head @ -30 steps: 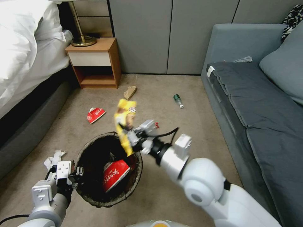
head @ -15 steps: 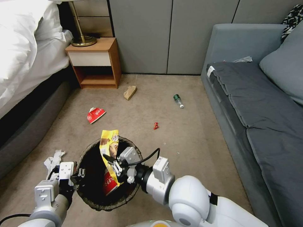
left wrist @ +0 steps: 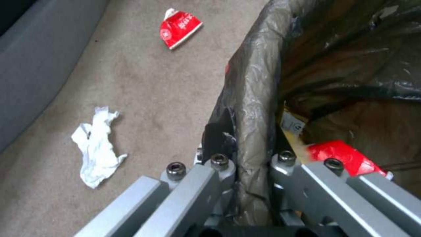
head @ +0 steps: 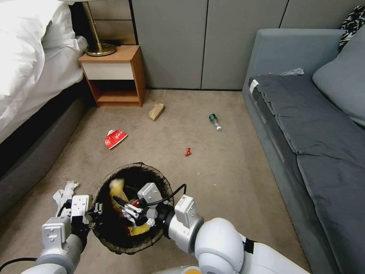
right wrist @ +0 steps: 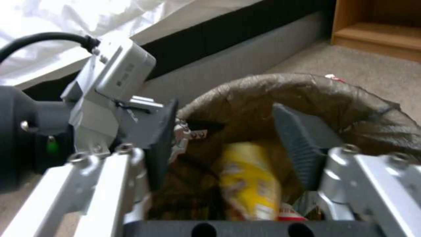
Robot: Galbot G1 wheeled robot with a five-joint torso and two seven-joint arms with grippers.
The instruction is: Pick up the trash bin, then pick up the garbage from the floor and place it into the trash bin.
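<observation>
Yellow wrapper (head: 121, 189) now dropped inside trash bin (head: 99, 189); my right gripper (head: 122, 207) wide above it, left gripper (head: 95, 209) clamping bin rim.

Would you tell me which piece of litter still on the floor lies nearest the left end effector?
The crumpled white tissue, right beside the left end effector; the red carton and green bottle lie farther off.

No legible text anywhere. White print on the red carton (left wrist: 179, 27), upper middle of the left wrist view, too blurred to read; same carton (head: 115, 138) left of centre in the head view, marks too small. Faint marks on a white label (left wrist: 293, 124) inside the bin (left wrist: 250, 98), unreadable. Dark smudges on the yellow wrapper (right wrist: 250, 179), low centre of the right wrist view, indistinct.
</observation>
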